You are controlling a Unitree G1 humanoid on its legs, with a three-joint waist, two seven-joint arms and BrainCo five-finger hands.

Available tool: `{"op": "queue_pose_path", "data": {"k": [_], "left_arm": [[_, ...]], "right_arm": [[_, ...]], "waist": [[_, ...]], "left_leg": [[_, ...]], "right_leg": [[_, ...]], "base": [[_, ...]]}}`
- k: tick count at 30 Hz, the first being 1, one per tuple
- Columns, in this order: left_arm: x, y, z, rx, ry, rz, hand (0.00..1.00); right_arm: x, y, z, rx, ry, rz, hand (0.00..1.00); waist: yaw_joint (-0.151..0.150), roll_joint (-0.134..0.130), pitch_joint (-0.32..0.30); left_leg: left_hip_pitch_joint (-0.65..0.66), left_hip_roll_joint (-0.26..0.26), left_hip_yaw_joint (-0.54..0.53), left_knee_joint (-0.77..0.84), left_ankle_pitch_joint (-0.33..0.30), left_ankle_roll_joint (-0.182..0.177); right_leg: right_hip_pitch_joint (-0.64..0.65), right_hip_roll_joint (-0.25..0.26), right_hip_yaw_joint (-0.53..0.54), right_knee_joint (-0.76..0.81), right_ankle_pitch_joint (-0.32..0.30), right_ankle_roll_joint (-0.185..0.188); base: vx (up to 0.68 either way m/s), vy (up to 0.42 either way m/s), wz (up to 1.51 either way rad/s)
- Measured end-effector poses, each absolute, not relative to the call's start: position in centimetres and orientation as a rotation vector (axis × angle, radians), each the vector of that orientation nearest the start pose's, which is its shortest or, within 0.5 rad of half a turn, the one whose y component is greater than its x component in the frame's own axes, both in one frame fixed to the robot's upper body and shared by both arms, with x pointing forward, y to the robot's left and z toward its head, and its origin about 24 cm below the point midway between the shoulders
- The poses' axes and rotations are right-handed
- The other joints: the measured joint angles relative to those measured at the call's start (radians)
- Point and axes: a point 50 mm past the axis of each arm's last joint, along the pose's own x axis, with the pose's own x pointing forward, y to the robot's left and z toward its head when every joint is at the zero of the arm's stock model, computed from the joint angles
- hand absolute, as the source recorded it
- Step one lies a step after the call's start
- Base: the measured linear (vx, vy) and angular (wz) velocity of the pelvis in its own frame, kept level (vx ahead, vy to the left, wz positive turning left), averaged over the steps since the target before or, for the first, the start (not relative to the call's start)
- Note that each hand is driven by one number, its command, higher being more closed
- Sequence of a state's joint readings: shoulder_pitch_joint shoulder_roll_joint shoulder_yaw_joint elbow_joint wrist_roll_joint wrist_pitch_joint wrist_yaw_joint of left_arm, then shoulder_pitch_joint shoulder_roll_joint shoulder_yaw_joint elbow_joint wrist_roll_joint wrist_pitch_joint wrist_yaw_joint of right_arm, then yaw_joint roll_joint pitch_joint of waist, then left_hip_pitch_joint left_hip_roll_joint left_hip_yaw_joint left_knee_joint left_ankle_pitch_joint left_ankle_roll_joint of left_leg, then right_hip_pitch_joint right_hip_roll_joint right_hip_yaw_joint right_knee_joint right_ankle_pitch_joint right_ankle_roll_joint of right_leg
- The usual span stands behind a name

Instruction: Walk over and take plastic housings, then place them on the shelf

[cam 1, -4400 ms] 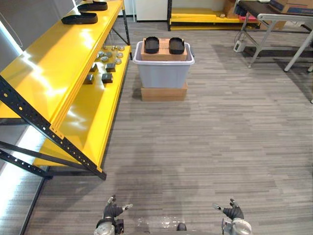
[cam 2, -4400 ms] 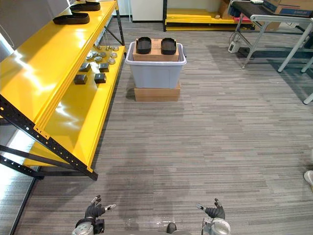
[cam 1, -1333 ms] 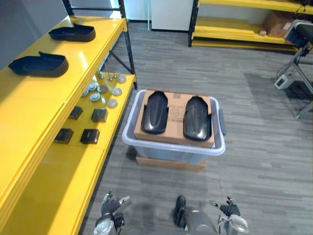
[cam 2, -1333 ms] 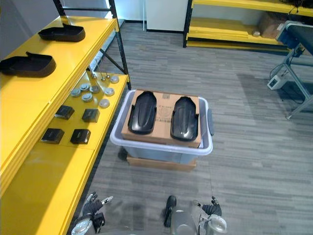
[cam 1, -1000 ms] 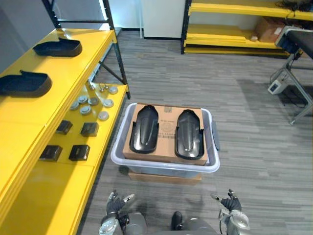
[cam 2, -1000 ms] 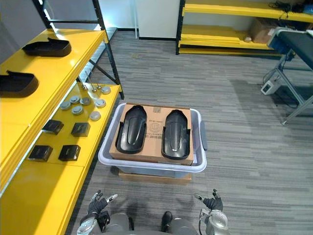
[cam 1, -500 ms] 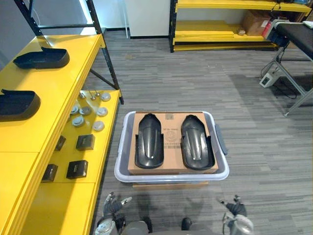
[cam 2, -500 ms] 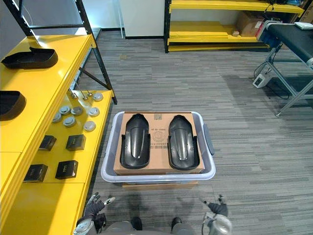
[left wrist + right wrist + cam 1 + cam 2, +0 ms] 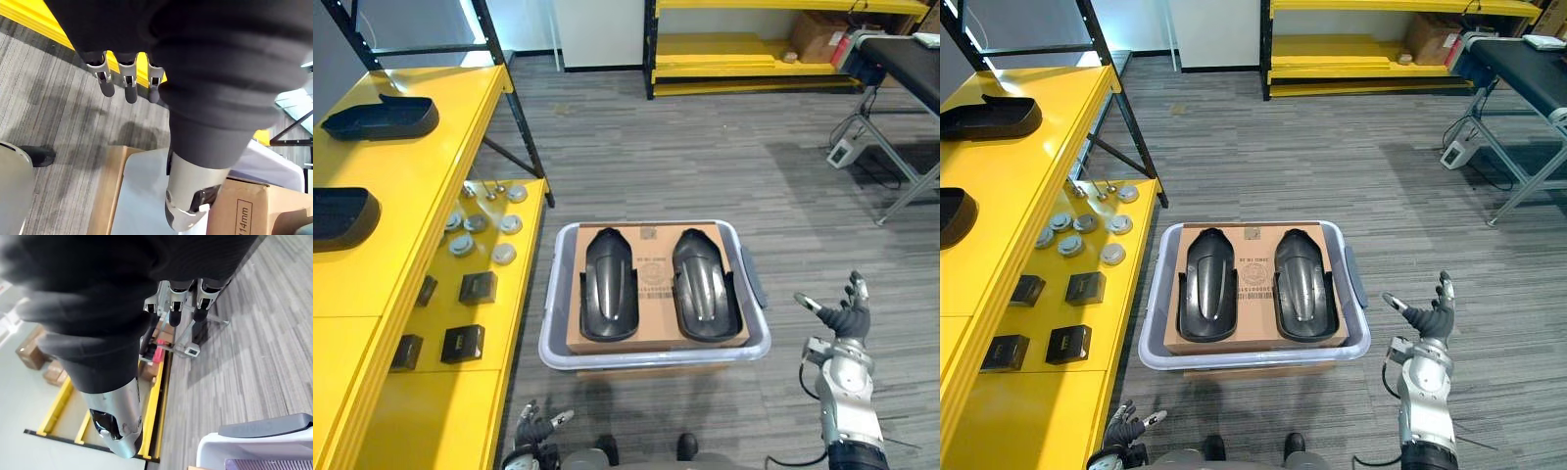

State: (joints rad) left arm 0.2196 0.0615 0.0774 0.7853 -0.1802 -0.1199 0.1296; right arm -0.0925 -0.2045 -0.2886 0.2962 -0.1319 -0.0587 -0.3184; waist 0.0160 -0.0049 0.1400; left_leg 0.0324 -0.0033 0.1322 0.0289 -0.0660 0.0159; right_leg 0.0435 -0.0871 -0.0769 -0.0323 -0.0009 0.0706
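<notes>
Right hand (image 9: 846,319), fingers spread, beside the bin (image 9: 547,338) (two black housings (image 9: 609,297) on top); left hand (image 9: 536,429) low, relaxed.

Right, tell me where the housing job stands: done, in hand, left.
Done: two black housings lie on the yellow shelf, and the robot stands at the grey bin. In hand: nothing; the right hand is open beside the bin, the left hand open low down. Left: the two remaining housings on the cardboard box need picking and shelving.
</notes>
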Motion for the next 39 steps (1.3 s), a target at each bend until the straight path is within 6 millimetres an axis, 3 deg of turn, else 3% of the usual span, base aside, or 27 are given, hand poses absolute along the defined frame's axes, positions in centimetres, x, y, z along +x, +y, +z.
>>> {"op": "queue_pose_path", "data": {"k": [5, 8, 10, 16, 17, 26, 31, 35, 39], "left_arm": [[10.9, 19.6, -13.7, -0.070, 0.835, 0.337, 0.00], [11.7, 19.5, -13.3, -0.069, 0.803, 0.331, 0.00], [12.7, 19.3, -13.0, -0.069, 0.773, 0.322, 0.00], [14.2, 19.0, -12.3, -0.065, 0.714, 0.321, 0.00], [14.5, 18.9, -12.2, -0.066, 0.707, 0.326, 0.00], [16.1, 18.3, -11.6, -0.069, 0.670, 0.311, 0.00], [16.3, 18.4, -11.5, -0.058, 0.663, 0.304, 0.00], [16.3, 18.4, -11.5, -0.058, 0.663, 0.301, 0.00], [16.5, 18.0, -11.2, -0.063, 0.648, 0.288, 0.00]], "right_arm": [[29.7, -26.0, 3.1, -0.349, 0.141, -0.561, 0.00], [31.2, -25.7, 3.2, -0.347, 0.178, -0.555, 0.00], [32.2, -25.5, 3.8, -0.354, 0.178, -0.547, 0.00], [34.9, -25.7, 5.8, -0.370, 0.188, -0.554, 0.00], [35.2, -25.9, 6.2, -0.375, 0.192, -0.566, 1.00], [36.7, -26.9, 8.3, -0.391, 0.200, -0.588, 1.00], [36.8, -27.6, 9.2, -0.393, 0.173, -0.610, 1.00], [37.0, -27.1, 10.2, -0.396, 0.117, -0.601, 1.00], [36.0, -26.9, 10.3, -0.424, 0.050, -0.592, 1.00]], "waist": [[0.003, 0.024, 0.076], [0.010, 0.028, 0.109], [0.031, 0.030, 0.148], [0.032, 0.045, 0.221], [0.035, 0.049, 0.231], [0.050, 0.051, 0.281], [0.047, 0.049, 0.290], [0.027, 0.049, 0.290], [0.027, 0.048, 0.290]], "left_leg": [[-0.043, -0.015, -0.026, -0.013, 0.035, 0.013], [-0.078, -0.017, -0.046, -0.014, 0.052, 0.015], [-0.092, -0.017, -0.049, -0.012, 0.060, 0.015], [-0.162, -0.027, -0.054, 0.009, 0.075, 0.023], [-0.177, -0.029, -0.055, 0.012, 0.078, 0.027], [-0.210, -0.033, -0.053, 0.024, 0.081, 0.031], [-0.210, -0.033, -0.049, 0.021, 0.081, 0.031], [-0.203, -0.033, -0.048, 0.020, 0.081, 0.031], [-0.168, -0.033, -0.048, 0.010, 0.081, 0.031]], "right_leg": [[-0.033, -0.011, -0.015, -0.006, 0.026, 0.002], [-0.059, -0.014, -0.034, -0.006, 0.037, 0.000], [-0.070, -0.013, -0.035, -0.006, 0.047, -0.004], [-0.130, -0.023, -0.037, -0.003, 0.071, -0.002], [-0.142, -0.025, -0.037, -0.004, 0.076, -0.001], [-0.174, -0.029, -0.036, 0.002, 0.084, -0.002], [-0.177, -0.028, -0.032, 0.002, 0.084, -0.003], [-0.172, -0.028, -0.032, 0.002, 0.085, -0.003], [-0.143, -0.029, -0.031, 0.001, 0.085, -0.003]], "base": [[-0.07, 0.010, 0.11], [-0.09, -0.001, 0.21], [-0.10, 0.004, 0.06], [-0.08, 0.029, 0.03], [-0.05, 0.040, 0.01], [-0.02, 0.018, 0.00], [0.01, 0.002, -0.02], [0.00, 0.000, 0.00], [0.00, 0.000, 0.00]]}}
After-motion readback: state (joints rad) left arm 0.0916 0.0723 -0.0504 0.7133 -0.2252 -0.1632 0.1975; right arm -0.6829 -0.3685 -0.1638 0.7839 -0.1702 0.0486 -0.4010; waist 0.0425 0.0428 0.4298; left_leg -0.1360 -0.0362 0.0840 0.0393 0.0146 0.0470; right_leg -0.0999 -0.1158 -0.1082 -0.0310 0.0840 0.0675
